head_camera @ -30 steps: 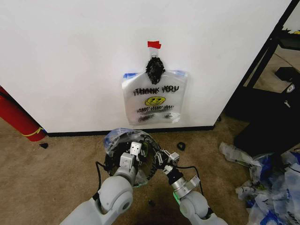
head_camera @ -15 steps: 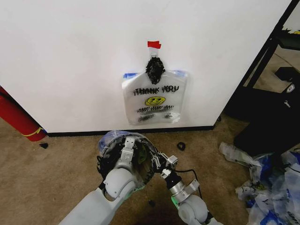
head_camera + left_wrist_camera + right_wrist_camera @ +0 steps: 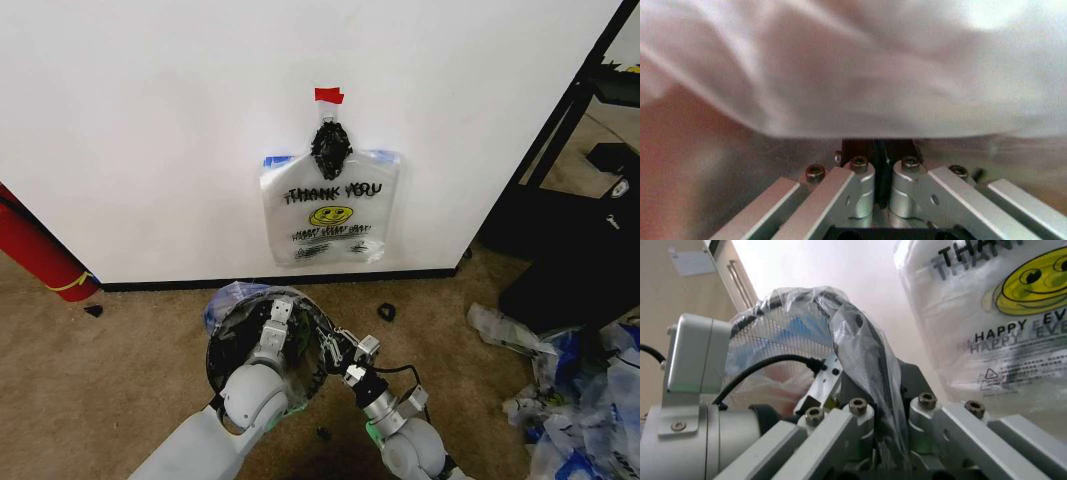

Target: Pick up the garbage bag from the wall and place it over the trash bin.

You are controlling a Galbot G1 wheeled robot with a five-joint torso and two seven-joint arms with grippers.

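Note:
A garbage bag [image 3: 325,220] [image 3: 1000,315] with "THANK YOU" print and a yellow smiley hangs flat on the white wall, under a black knotted clump [image 3: 331,148]. Below it on the carpet stands the round black trash bin [image 3: 228,335] [image 3: 773,340]. A second thin translucent plastic bag [image 3: 228,296] [image 3: 860,340] with blue bits is draped over the bin's rim. My left gripper [image 3: 280,305] [image 3: 881,145] is inside the bin, shut. My right gripper [image 3: 330,345] [image 3: 880,385] is at the rim's right side, shut with film running between its fingers.
A long red cylinder [image 3: 35,250] leans at the left wall. Black shelving [image 3: 580,200] stands at the right, with a heap of loose plastic bags [image 3: 580,400] before it. Small black bits [image 3: 386,312] lie on the carpet near the baseboard.
Both grippers have moved left, and the bin with the film on it has shifted left with them. The bag on the wall has not moved.

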